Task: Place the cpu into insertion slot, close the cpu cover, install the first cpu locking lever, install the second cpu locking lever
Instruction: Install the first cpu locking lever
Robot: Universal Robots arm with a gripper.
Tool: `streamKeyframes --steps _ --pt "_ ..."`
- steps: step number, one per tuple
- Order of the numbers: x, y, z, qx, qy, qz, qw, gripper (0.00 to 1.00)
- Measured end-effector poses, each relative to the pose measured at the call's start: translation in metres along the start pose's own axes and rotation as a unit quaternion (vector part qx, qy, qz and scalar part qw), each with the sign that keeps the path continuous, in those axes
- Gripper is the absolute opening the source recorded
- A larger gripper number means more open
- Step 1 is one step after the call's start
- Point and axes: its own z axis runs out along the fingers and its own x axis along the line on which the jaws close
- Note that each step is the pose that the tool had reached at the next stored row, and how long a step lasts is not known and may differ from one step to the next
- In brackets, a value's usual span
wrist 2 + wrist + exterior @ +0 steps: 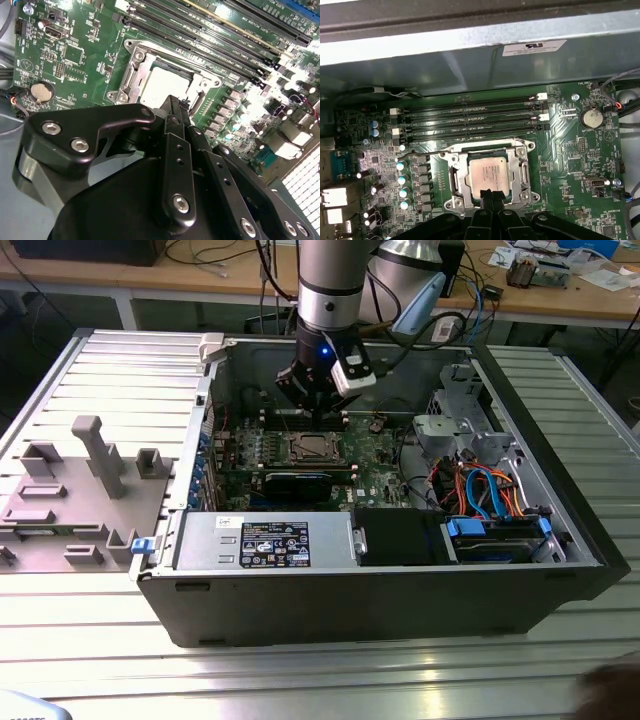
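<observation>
We see the dull silver square cpu (489, 174) seated inside the silvery-rimmed insertion slot (454, 179). Our black gripper (490, 194), fingers clenched with nothing held, hangs at the slot's edge, likely to press something there.

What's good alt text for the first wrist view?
The cpu sits in the insertion slot on the green motherboard, the robot's hand with fingertips together at its near edge. Four memory slots run behind the socket.

Even overhead light brightens the ribbed counter (90, 660). In the second wrist view, glare washes out the motherboard (280, 100) beside the slightly soft, dark tool (172, 107).
</observation>
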Motion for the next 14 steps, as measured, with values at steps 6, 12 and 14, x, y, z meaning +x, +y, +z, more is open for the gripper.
streamKeyframes --steps 6,12,14 --pt "0.0000 0.0000 0.0000 0.0002 -0.0002 -0.015 0.99989 0.11" --pt "0.0000 0.0000 0.0000 0.0004 -0.0003 -0.025 0.99969 0.11" --pt "0.0000 0.0000 0.0000 0.0005 -0.0003 -0.029 0.99958 0.11"
